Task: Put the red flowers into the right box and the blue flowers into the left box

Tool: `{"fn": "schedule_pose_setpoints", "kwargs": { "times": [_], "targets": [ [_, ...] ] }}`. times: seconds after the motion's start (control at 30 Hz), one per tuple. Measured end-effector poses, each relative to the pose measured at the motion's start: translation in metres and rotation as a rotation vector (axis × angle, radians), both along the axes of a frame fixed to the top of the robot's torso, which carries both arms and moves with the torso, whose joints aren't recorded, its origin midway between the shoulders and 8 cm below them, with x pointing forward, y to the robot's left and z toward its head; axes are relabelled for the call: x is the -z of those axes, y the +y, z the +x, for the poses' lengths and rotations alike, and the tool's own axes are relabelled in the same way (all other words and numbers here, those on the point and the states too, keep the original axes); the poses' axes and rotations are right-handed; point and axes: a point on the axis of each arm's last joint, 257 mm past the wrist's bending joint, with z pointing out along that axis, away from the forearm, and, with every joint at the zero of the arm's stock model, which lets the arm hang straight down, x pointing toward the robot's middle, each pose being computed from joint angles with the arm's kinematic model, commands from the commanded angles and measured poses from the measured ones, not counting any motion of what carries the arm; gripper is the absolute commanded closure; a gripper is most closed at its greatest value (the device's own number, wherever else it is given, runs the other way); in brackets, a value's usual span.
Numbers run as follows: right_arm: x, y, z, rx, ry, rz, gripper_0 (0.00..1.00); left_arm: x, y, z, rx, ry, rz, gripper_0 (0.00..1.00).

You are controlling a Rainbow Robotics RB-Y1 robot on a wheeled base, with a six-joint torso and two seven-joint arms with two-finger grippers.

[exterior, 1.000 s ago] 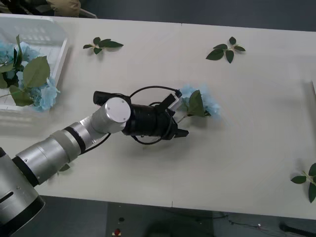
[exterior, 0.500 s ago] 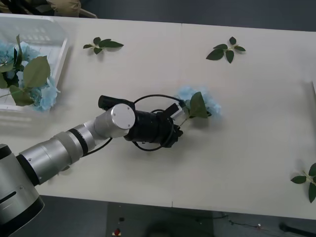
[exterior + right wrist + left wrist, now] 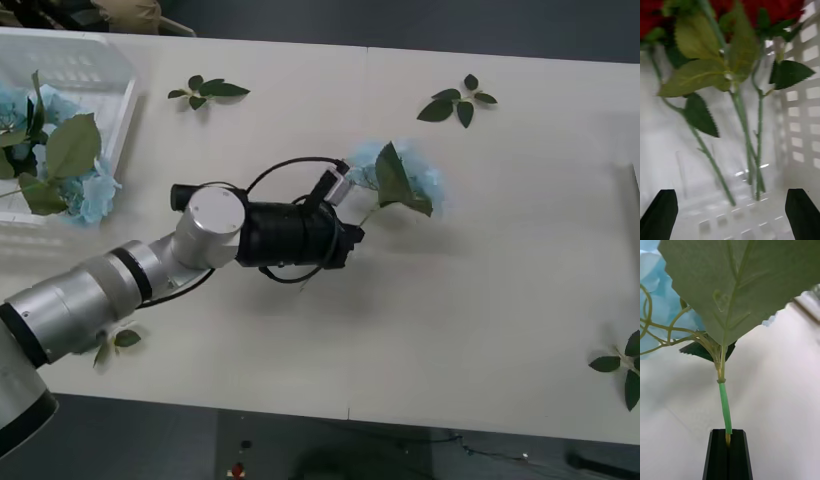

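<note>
- The left gripper sits near the table's middle, its black fingers pressed together on the green stem of one of the blue flowers. The stem runs straight out from the fingertips, and the bloom hangs at about one o'clock from the gripper.
- From the held bloom, the left box lies well apart at about ten o'clock, already holding blue flowers. So the carry, I judge, runs back across the arm's own side, stem trailing.
- The right gripper hangs with fingers spread wide above the red flowers lying in a white slotted basket, probably the right box; it grips nothing.
</note>
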Motion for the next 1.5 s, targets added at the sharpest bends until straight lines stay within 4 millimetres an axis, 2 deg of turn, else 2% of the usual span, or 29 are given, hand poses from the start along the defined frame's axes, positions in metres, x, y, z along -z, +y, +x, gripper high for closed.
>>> {"fn": "schedule_pose_setpoints", "kwargs": {
  "times": [0.1, 0.2, 0.3, 0.4, 0.5, 0.63, 0.77, 0.87, 0.93, 1.0, 1.07, 1.2, 1.33, 1.5],
  "targets": [
    [-0.016, 0.039, 0.018, -0.085, -0.030, 0.043, 0.14, -0.041, 0.032, 0.007, -0.009, -0.022, -0.039, 1.00],
    [-0.036, 0.087, 0.036, -0.201, -0.072, 0.066, 0.14, -0.080, 0.085, 0.011, -0.028, -0.039, -0.041, 1.00],
    [-0.051, 0.137, 0.047, -0.320, -0.119, 0.069, 0.14, -0.105, 0.162, 0.021, -0.092, -0.072, 0.034, 1.00],
    [-0.055, 0.192, 0.050, -0.428, -0.162, 0.089, 0.14, -0.131, 0.243, 0.033, -0.196, -0.101, 0.111, 1.00],
    [-0.058, 0.246, 0.049, -0.517, -0.211, 0.144, 0.14, -0.158, 0.307, 0.044, -0.286, -0.150, 0.182, 1.00],
    [-0.070, 0.322, 0.042, -0.654, -0.289, 0.277, 0.14, -0.193, 0.362, 0.056, -0.357, -0.183, 0.212, 1.00],
    [-0.083, 0.372, 0.032, -0.853, -0.344, 0.269, 0.14, -0.212, 0.413, 0.062, -0.409, -0.222, 0.232, 1.00],
    [-0.083, 0.403, 0.018, -0.969, -0.335, 0.307, 0.14, -0.215, 0.461, 0.062, -0.498, -0.261, 0.234, 1.00],
    [-0.086, 0.422, 0.013, -1.025, -0.343, 0.334, 0.14, -0.207, 0.499, 0.061, -0.584, -0.279, 0.256, 1.00],
    [-0.088, 0.439, 0.007, -1.109, -0.348, 0.326, 0.14, -0.188, 0.527, 0.059, -0.643, -0.266, 0.293, 1.00],
    [-0.087, 0.456, 0.000, -1.217, -0.349, 0.292, 0.14, -0.163, 0.543, 0.058, -0.674, -0.232, 0.338, 1.00],
    [-0.090, 0.489, -0.011, -1.378, -0.369, 0.260, 0.14, -0.122, 0.551, 0.062, -0.699, -0.191, 0.403, 1.00],
    [-0.095, 0.517, -0.019, -1.466, -0.405, 0.278, 0.14, -0.111, 0.548, 0.075, -0.750, -0.218, 0.390, 1.00],
    [-0.090, 0.540, -0.024, -1.616, -0.463, 0.167, 0.14, -0.097, 0.556, 0.079, -0.801, -0.225, 0.420, 1.00]
  ]
}}
